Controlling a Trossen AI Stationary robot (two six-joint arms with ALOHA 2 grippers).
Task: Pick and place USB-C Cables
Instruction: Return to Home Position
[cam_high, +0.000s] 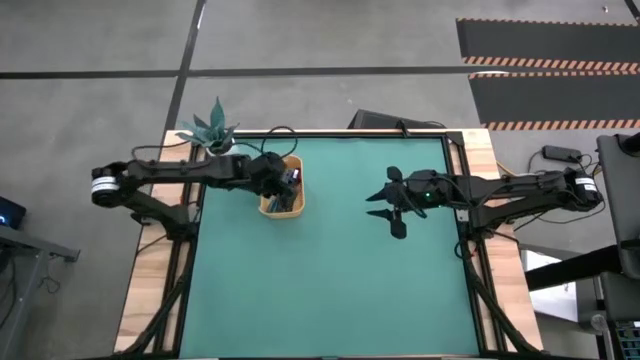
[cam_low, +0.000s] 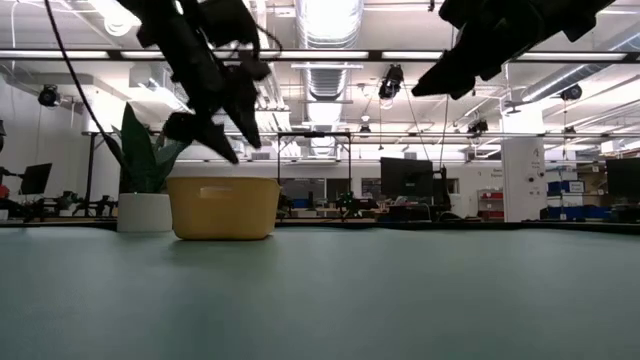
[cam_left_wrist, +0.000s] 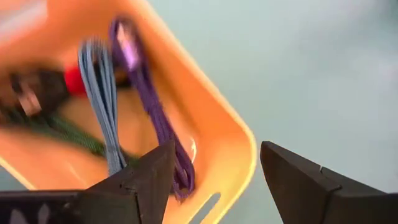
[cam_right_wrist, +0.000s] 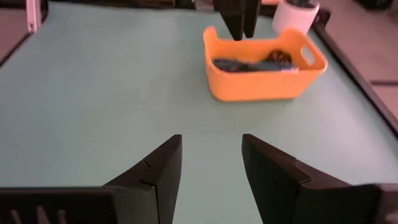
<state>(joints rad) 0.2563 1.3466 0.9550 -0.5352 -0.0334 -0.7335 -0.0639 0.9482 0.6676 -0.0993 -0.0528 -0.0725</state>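
All 4 USB-C cables (cam_right_wrist: 252, 64) sit inside the yellow bin (cam_left_wrist: 242, 144), far as I can tell: purple cable (cam_left_wrist: 152, 109), blue cable (cam_left_wrist: 99, 93), green cable (cam_left_wrist: 62, 127), and the black-and-red cable (cam_left_wrist: 46, 90) blurry at the far end. They look light and floppy, so if 1 needs regrabbing I'd pinch across the middle of the bundle, not a plug end. Left gripper (cam_left_wrist: 216, 152) hangs right over the bin, fingers spread, holding nothing. Right gripper (cam_right_wrist: 211, 142) is spread and empty too, over bare table (cam_right_wrist: 93, 93), well apart from the bin. Only parking the arms remains, I reckon.
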